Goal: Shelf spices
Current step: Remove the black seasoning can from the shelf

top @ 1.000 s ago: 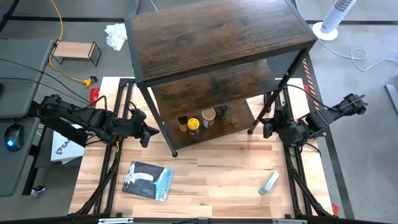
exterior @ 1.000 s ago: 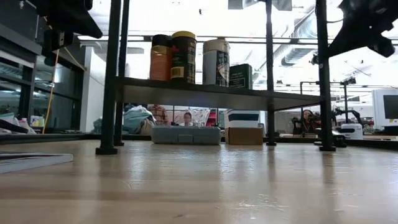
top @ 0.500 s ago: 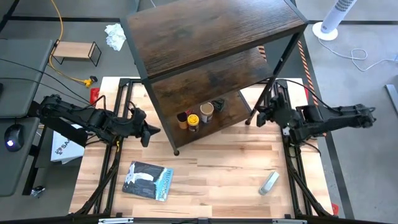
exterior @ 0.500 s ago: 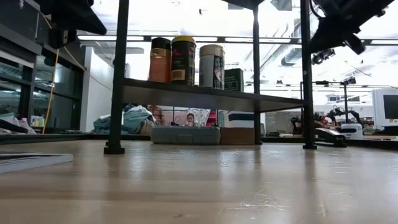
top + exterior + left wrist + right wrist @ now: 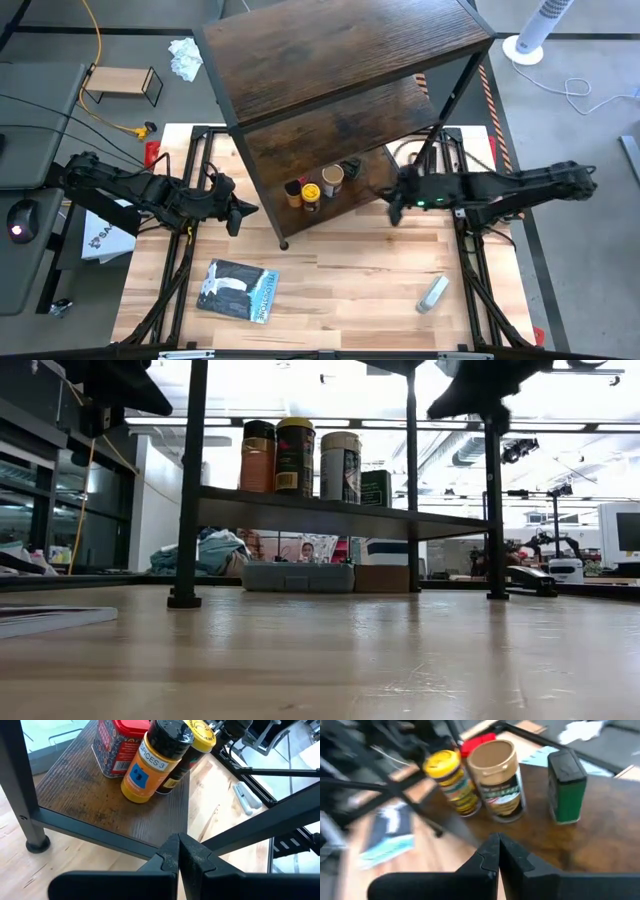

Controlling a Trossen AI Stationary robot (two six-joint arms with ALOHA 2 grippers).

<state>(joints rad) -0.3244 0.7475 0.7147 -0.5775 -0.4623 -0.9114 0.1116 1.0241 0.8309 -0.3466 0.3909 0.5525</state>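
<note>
**A:** While both claws hang empty, list the overhead stock.

**B:** High view. Item: shelf [image 5: 340, 60], dark wood boards on a black frame, standing at the table's back. Item: spices [image 5: 322, 185], a row on its lowest board. Left gripper [image 5: 240, 213]: pressed together, nothing in it, just outside the front corner post; the spices lie beyond that post, near its tip. Right gripper [image 5: 392, 207]: pressed together, empty, at the lowest board's other front corner, the spices close beside it. Loose stock on the table: blue-grey book [image 5: 237, 291] toward the left claw's side, grey-white stapler [image 5: 432, 293] toward the right claw's side, both well apart from the claws.

**A:** Low view?

**B:** Four containers show upright on the lowest board; the yellow-lidded jar [image 5: 295, 455] is second in the row. The right claw hangs above the far end of that board.

**A:** Left wrist?

**B:** Fingers [image 5: 170, 855] meet. Ahead: red tin [image 5: 120, 745], orange jar [image 5: 152, 762] with black cap touching it, yellow lid behind.

**A:** Right wrist?

**B:** Fingers [image 5: 490, 851] meet. Ahead: tan-lidded jar [image 5: 498, 780], yellow-lidded jar beside it, small black-lidded one [image 5: 566, 785] standing apart.

**A:** Handling advice?

**B:** By my reading the spices are shelved. Back each claw away level, clear of the posts, so no jar is nudged.
</note>
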